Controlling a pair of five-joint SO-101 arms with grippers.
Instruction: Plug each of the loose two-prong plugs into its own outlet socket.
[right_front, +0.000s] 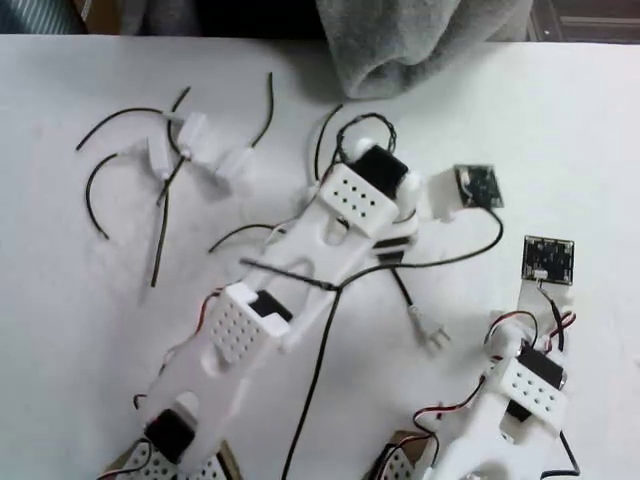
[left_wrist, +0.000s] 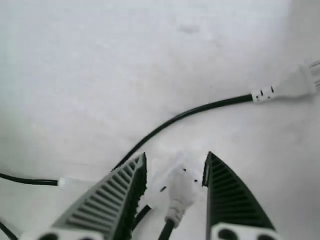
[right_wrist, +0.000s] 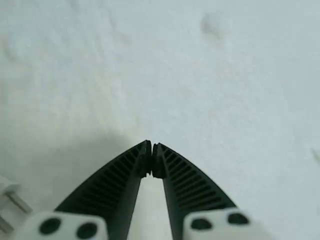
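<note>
My left gripper (left_wrist: 175, 172) is open low over the white table, its ribbed fingers (left_wrist: 122, 190) on either side of a white plug (left_wrist: 179, 187) with a black cord, with a gap on each side. In the high view this arm reaches to the table's middle (right_front: 365, 195). A second white two-prong plug (left_wrist: 295, 85) lies farther off on its black cord; in the high view the plug (right_front: 432, 335) rests between the arms. My right gripper (right_wrist: 151, 160) is shut on nothing above bare table, with metal prongs (right_wrist: 10, 197) at the frame's edge.
Several white socket pieces with short black wires (right_front: 190, 140) lie scattered at the far left. A grey cloth (right_front: 420, 40) hangs over the back edge. A long black cable (right_front: 310, 390) crosses the middle. The right arm (right_front: 525, 385) stands at the front right.
</note>
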